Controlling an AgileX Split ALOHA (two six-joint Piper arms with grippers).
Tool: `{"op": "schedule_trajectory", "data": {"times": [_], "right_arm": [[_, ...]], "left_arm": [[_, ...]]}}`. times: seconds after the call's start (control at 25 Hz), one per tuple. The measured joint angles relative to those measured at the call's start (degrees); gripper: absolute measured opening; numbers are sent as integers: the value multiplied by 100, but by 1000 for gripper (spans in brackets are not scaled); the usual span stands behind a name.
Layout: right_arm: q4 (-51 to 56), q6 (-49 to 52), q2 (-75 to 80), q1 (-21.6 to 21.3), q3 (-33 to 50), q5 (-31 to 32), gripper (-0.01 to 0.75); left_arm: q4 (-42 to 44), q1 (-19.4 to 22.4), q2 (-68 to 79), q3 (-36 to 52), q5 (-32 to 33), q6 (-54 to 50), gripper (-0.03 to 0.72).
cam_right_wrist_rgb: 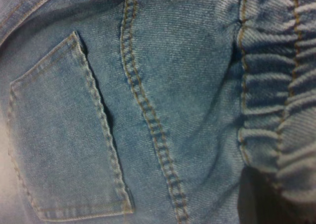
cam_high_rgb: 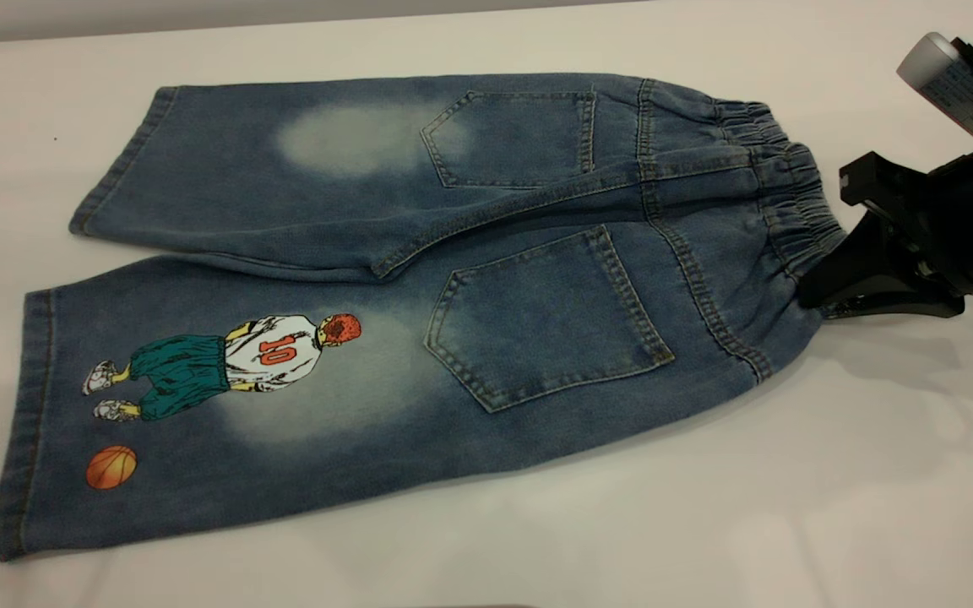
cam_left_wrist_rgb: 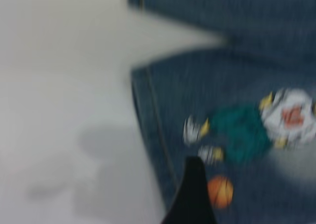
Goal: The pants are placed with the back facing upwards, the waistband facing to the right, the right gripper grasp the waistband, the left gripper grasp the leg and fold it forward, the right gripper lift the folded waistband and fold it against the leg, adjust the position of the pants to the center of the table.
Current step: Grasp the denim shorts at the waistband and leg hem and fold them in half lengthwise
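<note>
so the pants (cam_high_rgb: 419, 295) are lying flat on the table (cam_high_rgb: 537, 540), back side up, both patch pockets showing. long axis runs left to right: hems at the left, elastic waistband (cam_high_rgb: 790, 203) bunched up at the right, so it points right like the task wants. they sit a bit skewed, with the waist end angled toward the far side. the printed leg (cam_high_rgb: 199, 405), the one with the number 10 guy and the orange basketball, is the near one, and the plain leg with the pale faded patch is the far one. the right gripper (cam_high_rgb: 833, 283) is right at the near corner of the waistband, and the denim there looks pulled into a little peak against its black jaws, so i'd say it's clamped on the waistband, or at least just closing on it; its wrist view is filled with denim and elastic right up close, which fits. the left gripper (cam_left_wrist_rgb: 193, 194) doesn't show in the outside view at all; in its own wrist view one dark fingertip sits over the hem end of the printed leg, next to the basketball, and i honestly can't tell if it's open or closed. my read is we're in the first step: waistband grab done or nearly, leg grab not yet made. next move needs the left one to come down on the hem of the printed leg and get a real pinch before folding, so both ends lift together and the fold stays straight.
</note>
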Motion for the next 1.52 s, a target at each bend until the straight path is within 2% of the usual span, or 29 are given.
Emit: {"op": "schedule_trajectory", "data": {"times": [0.2,0.36,0.64,0.84,1.04,1.24,1.52], "right_arm": [[0,-7,0,0,0,11,39],[0,-25,0,0,0,26,39],[0,-49,0,0,0,33,39],[-5,-53,0,0,0,37,39],[-5,-72,0,0,0,39,39],[-5,-72,0,0,0,44,39],[-5,-72,0,0,0,44,39]], "left_arm": [[0,0,123,38,1149,-177,560],[0,0,347,375,1225,-340,560],[-5,0,965,923,109,-726,560],[-5,0,1605,991,-689,-750,560],[-5,0,2411,991,-975,-750,560],[-5,0,3074,991,-1617,-757,560],[-5,-8,3726,981,-2162,-757,560]]}}
